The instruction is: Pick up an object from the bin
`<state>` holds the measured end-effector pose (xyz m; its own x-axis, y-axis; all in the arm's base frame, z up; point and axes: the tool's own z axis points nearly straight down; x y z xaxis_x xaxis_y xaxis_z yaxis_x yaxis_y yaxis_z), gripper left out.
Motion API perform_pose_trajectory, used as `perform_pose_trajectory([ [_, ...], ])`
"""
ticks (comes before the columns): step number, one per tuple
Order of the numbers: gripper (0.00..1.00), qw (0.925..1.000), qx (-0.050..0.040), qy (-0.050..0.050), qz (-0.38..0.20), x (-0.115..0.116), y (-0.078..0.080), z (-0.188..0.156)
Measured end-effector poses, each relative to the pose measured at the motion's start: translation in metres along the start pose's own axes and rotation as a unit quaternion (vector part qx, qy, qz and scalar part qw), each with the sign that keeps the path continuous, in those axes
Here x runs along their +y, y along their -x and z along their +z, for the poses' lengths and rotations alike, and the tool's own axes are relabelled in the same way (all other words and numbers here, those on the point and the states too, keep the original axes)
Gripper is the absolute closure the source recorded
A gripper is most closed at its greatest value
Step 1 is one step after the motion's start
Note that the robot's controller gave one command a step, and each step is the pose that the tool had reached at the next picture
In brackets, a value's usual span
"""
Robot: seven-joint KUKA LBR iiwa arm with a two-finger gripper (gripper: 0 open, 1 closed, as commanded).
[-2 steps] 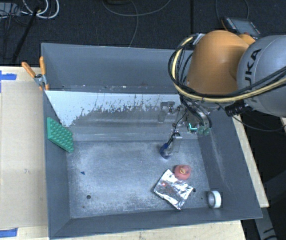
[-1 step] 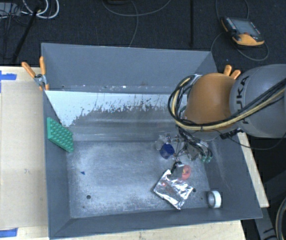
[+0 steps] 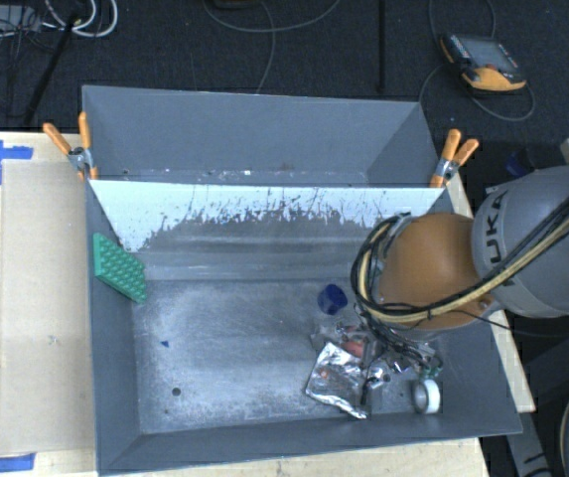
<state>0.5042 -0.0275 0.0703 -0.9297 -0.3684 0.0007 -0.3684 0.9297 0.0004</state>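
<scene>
You have one grey bin (image 3: 244, 139). In it, count one green studded plate (image 3: 118, 267) at the frame's left, one small blue cap (image 3: 332, 298) right of centre, and one crumpled silver wrapper (image 3: 334, 378) and one pale round piece (image 3: 425, 397) at lower right. The small tangle of bits (image 3: 349, 341) above the wrapper can't be counted.

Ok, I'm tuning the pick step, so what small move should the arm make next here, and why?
Probably a short, straight lowering onto the crumpled silver foil packet. The gripper sits over that packet's right edge, and it is the largest thing beneath it. The blue cap lies farther back and the white round piece off to the right, so both look like poorer targets.
</scene>
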Motion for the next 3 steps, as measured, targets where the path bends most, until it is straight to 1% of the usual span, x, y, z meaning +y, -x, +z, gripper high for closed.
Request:
perform_pose_trajectory([
  [1, 1.00, 1.0000, -0.0003, 0.000, 0.000, 0.000, 0.001, 0.000],
  [2, 1.00, 1.0000, -0.0039, -0.001, 0.000, 0.013, 0.000, -0.113],
  [3, 1.00, 0.9999, -0.0045, -0.002, -0.015, -0.003, 0.003, -0.217],
])
